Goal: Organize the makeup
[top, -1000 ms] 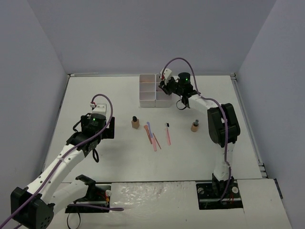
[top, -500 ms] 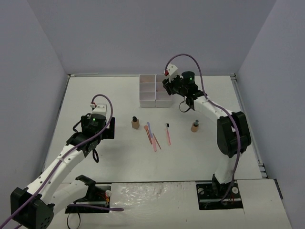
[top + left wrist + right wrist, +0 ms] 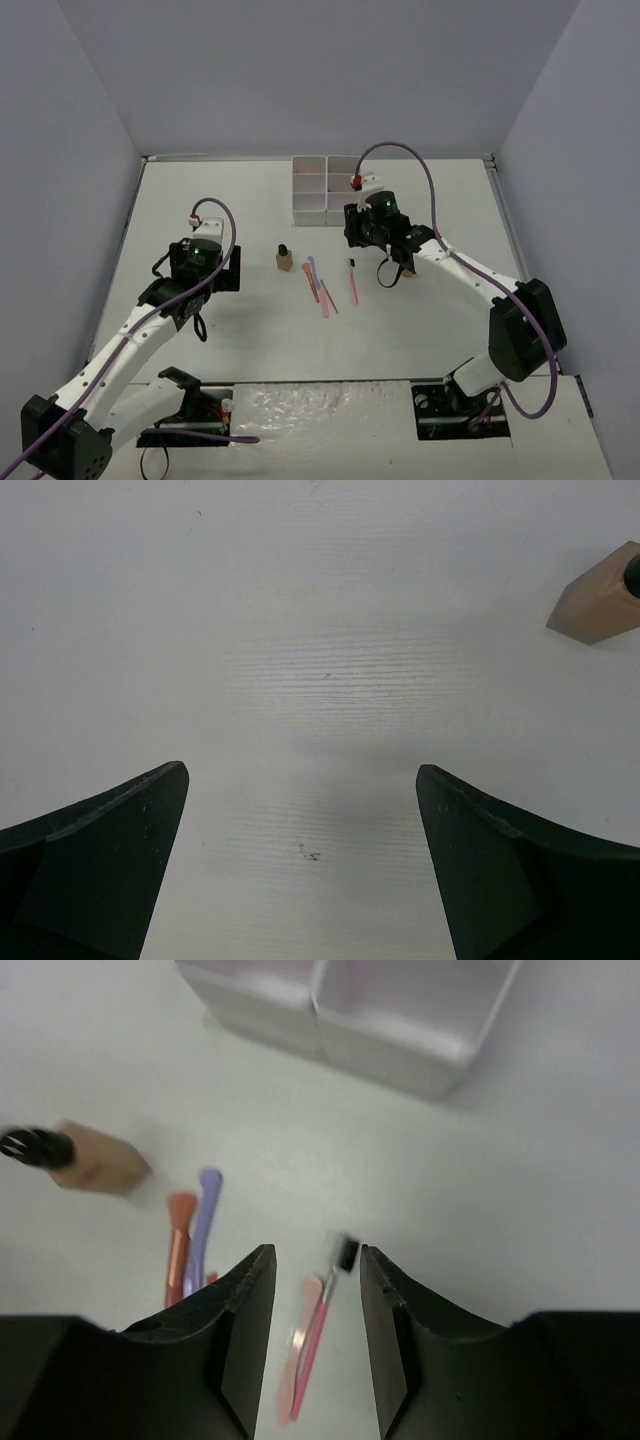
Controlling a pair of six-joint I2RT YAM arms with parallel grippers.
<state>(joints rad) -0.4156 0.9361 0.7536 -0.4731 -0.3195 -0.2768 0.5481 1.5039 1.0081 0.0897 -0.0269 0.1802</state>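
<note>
The white counter (image 3: pixel 320 630) is matt, with fine ridges running across it like a faint grain. The tan square-sided bottle (image 3: pixel 600 605) looks smooth and matt. The white compartment box (image 3: pixel 395 1055) is smooth plastic with a soft sheen, and the black jaws of the left gripper (image 3: pixel 300 767) are dull plastic.

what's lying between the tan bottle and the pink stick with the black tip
An orange stick and a lavender stick, side by side, lie between the tan bottle and the black-tipped pink stick. The right wrist view shows this best; the top view agrees.
</note>
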